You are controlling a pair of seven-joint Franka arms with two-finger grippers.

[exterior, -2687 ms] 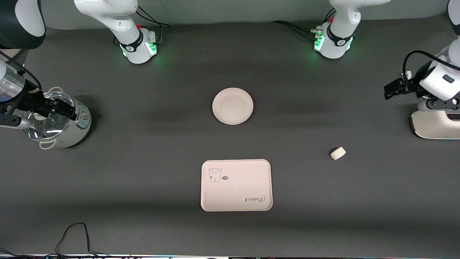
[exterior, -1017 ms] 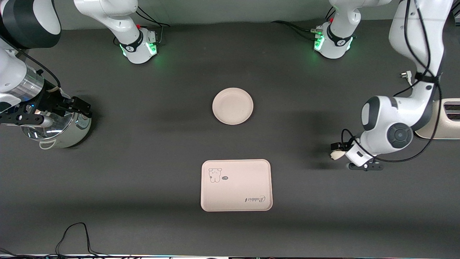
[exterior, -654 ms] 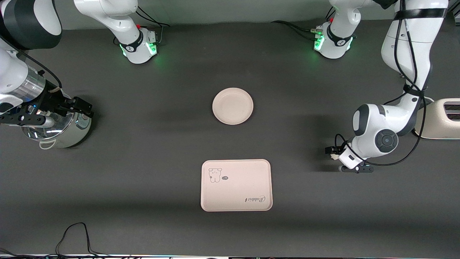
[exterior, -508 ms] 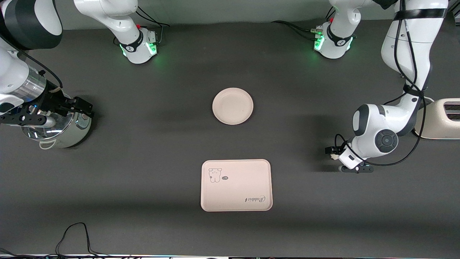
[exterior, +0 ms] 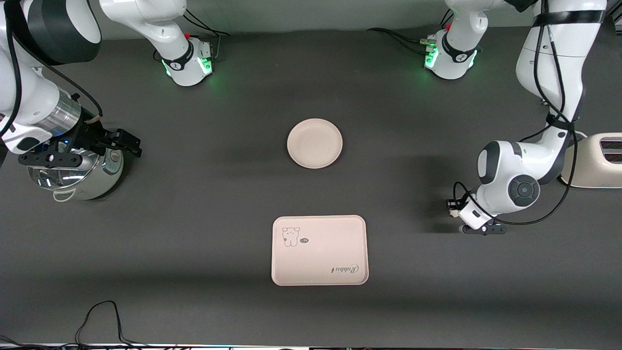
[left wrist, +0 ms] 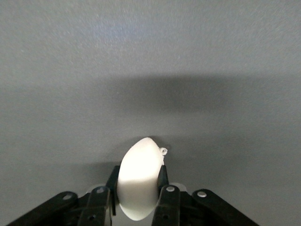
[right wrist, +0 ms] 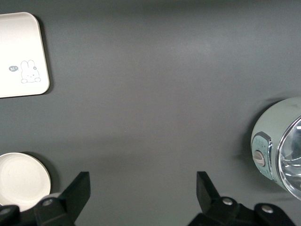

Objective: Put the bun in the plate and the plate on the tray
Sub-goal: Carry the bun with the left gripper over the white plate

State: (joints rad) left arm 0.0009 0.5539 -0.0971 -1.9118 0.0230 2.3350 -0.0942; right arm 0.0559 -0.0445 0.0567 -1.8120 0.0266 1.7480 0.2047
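While the right gripper (exterior: 127,142) hangs over the pale green cooker (exterior: 77,175) at the right arm's end of the table, the front view shows the left gripper (exterior: 453,208) low over the dark table (exterior: 194,243) toward the left arm's end, with the plate (exterior: 315,143) farther from the camera than the tray (exterior: 319,250). From the left wrist, both fingers (left wrist: 164,188) press the bun (left wrist: 138,181) between them. From the right wrist, the fingers (right wrist: 77,190) stand wide apart, holding nothing.
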